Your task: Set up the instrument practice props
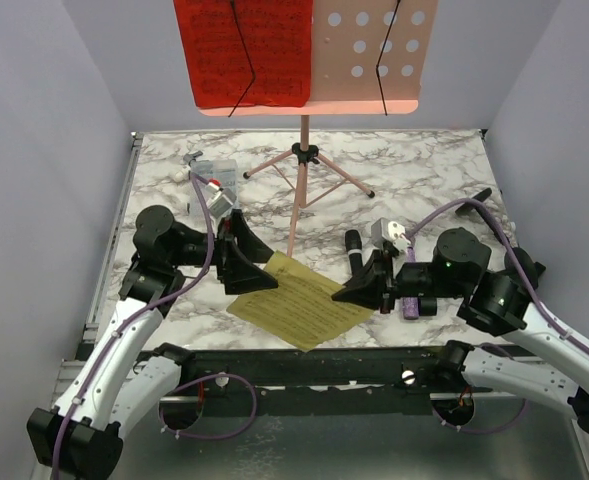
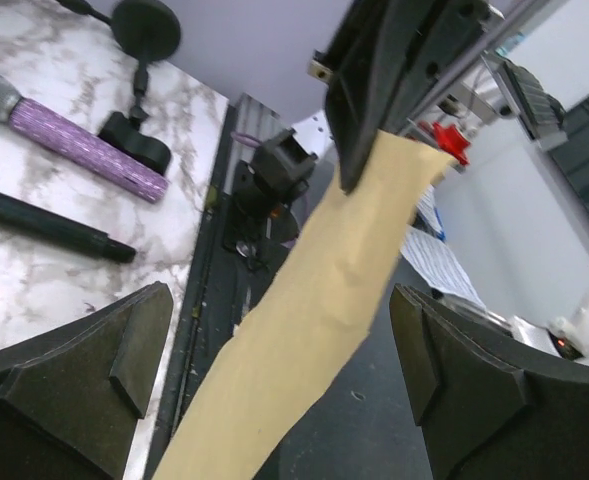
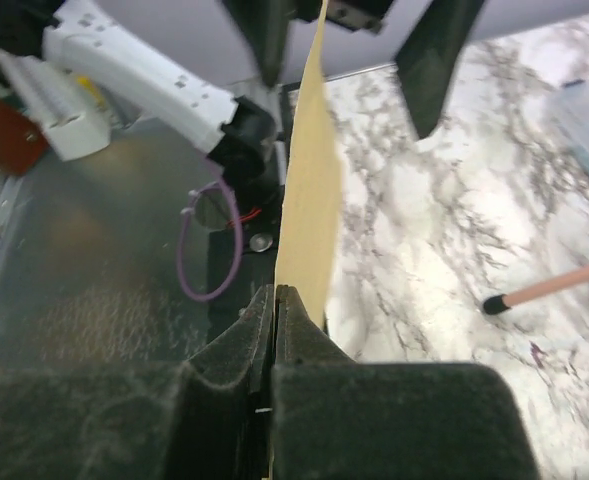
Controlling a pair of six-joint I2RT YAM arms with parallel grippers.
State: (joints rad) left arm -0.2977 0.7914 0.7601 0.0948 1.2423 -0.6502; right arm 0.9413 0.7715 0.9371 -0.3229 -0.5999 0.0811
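The yellow sheet (image 1: 299, 305) is at the table's (image 1: 424, 170) near edge, between the two grippers. The right gripper (image 3: 275, 300) is clamped on its right edge. The left gripper (image 2: 279, 325) is spread wide, one finger on each side of the sheet's other end, neither touching it. The sheet seems raised off the marble, though the top view leaves this unsure. The black mic (image 1: 355, 252) lies just beyond the right gripper, and the purple mic (image 2: 86, 150) lies beside it. At the far side, the red sheet (image 1: 244, 50) sits on the left half of the pink rack (image 1: 379, 55).
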